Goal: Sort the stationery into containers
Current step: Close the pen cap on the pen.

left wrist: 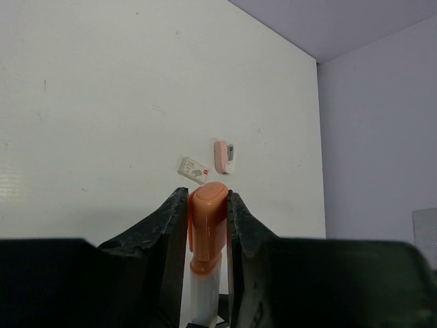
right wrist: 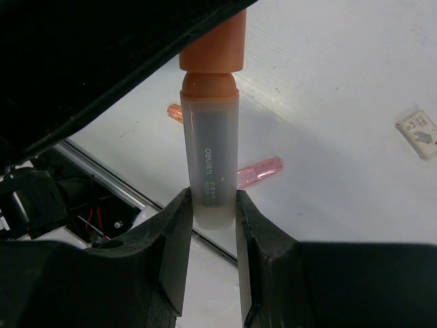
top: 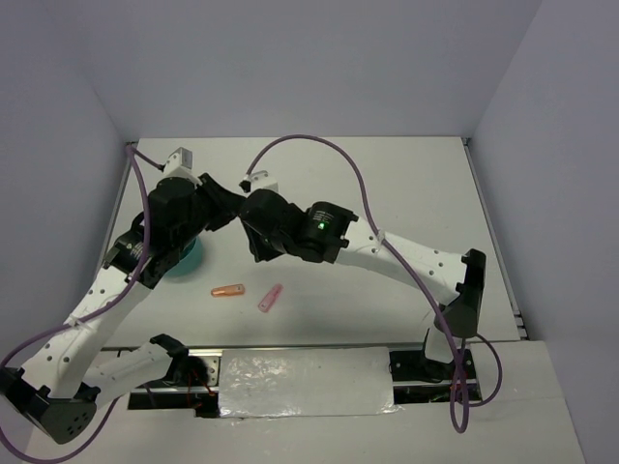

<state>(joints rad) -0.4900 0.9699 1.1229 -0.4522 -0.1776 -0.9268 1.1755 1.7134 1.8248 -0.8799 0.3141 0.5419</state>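
The left arm (top: 106,290) rises from its base at the near left corner and bends inward. The right arm (top: 406,256) stretches from the near right across to the middle, a green light lit on its wrist. The two wrists meet nose to nose above the counter. The left claw (left wrist: 207,205) pinches the orange cap of a glue bottle (right wrist: 210,157) between its black fingers (left wrist: 171,219). The right claw (right wrist: 212,205) clamps the same bottle's pale barrel, both sets of jaws narrowed tight.
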